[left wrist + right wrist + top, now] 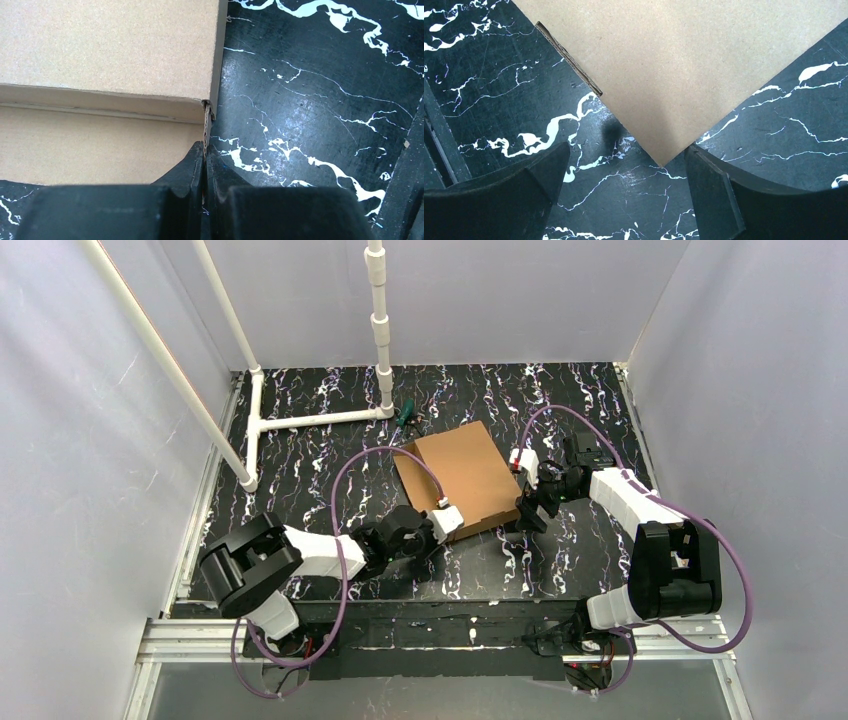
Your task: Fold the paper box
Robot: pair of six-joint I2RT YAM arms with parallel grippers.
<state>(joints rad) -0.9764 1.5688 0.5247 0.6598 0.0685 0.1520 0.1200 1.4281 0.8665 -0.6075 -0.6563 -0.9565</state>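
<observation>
**A:** What stands at the left of the counter (300, 455)?

**B:** A white pipe frame (300, 422), at the far left. Just right of its foot is a small green item (405, 417) that I cannot make out.

**A:** And the left arm (320, 550)?

**B:** It reaches low from the near left toward the middle. The left jaws are pressed together. In the wrist view, a thin corrugated edge at the near-left corner of the paper box (460, 475) is nipped between them.

**A:** Where does the box lie?

**B:** Flat in the middle of the black, white-veined counter. It is turned askew, with a plain brown panel facing up. The left wrist view shows a lower strip of cardboard lying out on its near side.

**A:** And on the right?

**B:** The right arm (625, 495) comes in from the near right. The right jaws stand wide apart, low over the counter. The box's near-right corner points into the gap between them, and they grip nothing.
</observation>
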